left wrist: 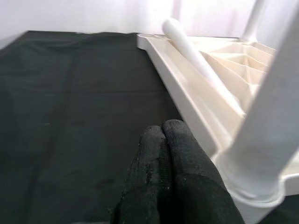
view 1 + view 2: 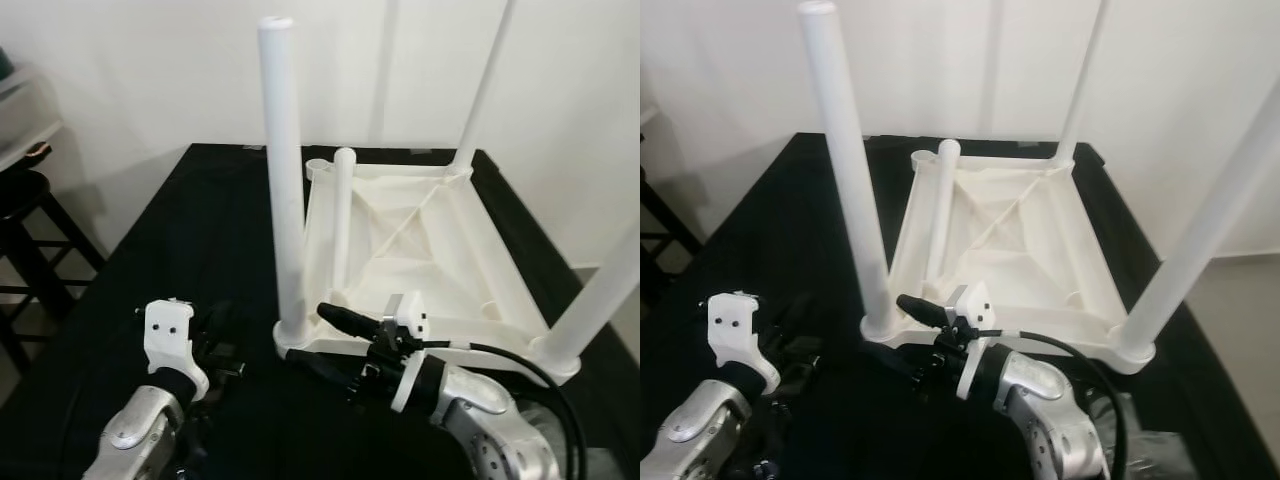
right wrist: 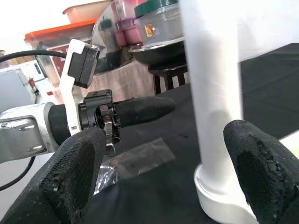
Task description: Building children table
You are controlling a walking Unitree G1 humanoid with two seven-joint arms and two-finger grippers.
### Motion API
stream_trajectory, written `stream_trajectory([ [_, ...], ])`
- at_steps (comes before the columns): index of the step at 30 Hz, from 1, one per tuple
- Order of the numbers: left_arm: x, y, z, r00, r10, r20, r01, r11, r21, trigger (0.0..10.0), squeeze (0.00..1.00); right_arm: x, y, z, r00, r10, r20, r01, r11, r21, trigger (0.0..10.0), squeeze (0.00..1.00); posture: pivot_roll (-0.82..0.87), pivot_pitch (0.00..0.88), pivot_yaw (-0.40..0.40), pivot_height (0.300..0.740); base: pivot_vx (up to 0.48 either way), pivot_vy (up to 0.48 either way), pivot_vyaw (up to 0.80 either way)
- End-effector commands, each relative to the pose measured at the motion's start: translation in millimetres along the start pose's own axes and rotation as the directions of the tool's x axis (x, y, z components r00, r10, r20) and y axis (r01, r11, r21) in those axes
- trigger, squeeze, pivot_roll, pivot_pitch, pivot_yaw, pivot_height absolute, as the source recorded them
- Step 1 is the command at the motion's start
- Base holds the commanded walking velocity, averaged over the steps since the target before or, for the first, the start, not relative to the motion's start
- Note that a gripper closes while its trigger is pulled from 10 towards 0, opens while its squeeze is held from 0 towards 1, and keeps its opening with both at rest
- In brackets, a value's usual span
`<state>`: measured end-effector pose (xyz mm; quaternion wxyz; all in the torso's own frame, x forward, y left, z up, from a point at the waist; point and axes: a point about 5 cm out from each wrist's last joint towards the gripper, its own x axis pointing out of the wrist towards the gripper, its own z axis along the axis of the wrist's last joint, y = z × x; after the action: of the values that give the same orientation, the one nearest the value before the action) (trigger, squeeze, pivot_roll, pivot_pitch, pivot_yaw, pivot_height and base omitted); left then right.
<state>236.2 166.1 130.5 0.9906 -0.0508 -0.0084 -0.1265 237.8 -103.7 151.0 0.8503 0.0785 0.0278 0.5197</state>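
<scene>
Bracketing near leg (image 2: 287, 190) with right hand (image 2: 322, 338), fingers spread wide, likely for gripping or seating it. Left hand (image 1: 175, 177) pinched shut, empty, idling just beside upturned tabletop (image 2: 470, 250) on bench (image 2: 190, 260).

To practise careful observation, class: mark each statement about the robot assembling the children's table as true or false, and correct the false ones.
1. The white table top lies upside down on a black cloth. True.
2. All four legs stand fixed in their corner sockets. False: three stand in corners; the loose leg rests inside the top, and the far-left socket has none.
3. The right gripper is open beside the base of the near-left leg. True.
4. The left gripper is wide open around a leg. False: its fingers are shut together, holding nothing.
5. The cloth is red. False: it is black.
</scene>
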Motion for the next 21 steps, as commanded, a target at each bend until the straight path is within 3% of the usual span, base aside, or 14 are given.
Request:
stream_trajectory([
  [1, -3.8, 2.4, -7.1, 0.999, -0.004, -0.045, 0.004, 1.000, 0.006, 10.0, 0.00, 2.3, -0.1, -3.0, 1.000, 0.026, 0.003, -0.027, 0.999, 0.023, 10.0, 0.00, -0.05, 0.001, 0.007, 0.740, 0.000, -0.480, 0.00],
  [11, -5.9, 3.2, -9.3, 0.999, 0.005, -0.051, -0.005, 1.000, -0.012, 10.0, 0.00, -0.4, 0.2, -6.3, 0.997, 0.081, -0.018, -0.080, 0.995, 0.058, 10.0, 0.00, -0.04, 0.000, -0.002, 0.740, 0.000, -0.480, 0.00],
  [16, -1.9, 0.1, -10.4, 0.998, -0.023, -0.050, 0.022, 0.999, -0.023, 10.0, 0.00, -2.1, 2.1, -9.5, 0.987, 0.161, -0.023, -0.157, 0.981, 0.114, 10.0, 0.00, -0.03, 0.000, -0.009, 0.740, 0.000, 0.000, 0.00],
  [21, -3.7, 1.9, -9.6, 0.999, -0.019, -0.050, 0.018, 1.000, -0.025, 10.0, 0.00, -0.1, 2.3, -8.5, 0.982, 0.185, -0.023, -0.181, 0.975, 0.126, 10.0, 0.00, -0.03, 0.000, -0.015, 0.740, 0.000, -0.480, 0.00],
])
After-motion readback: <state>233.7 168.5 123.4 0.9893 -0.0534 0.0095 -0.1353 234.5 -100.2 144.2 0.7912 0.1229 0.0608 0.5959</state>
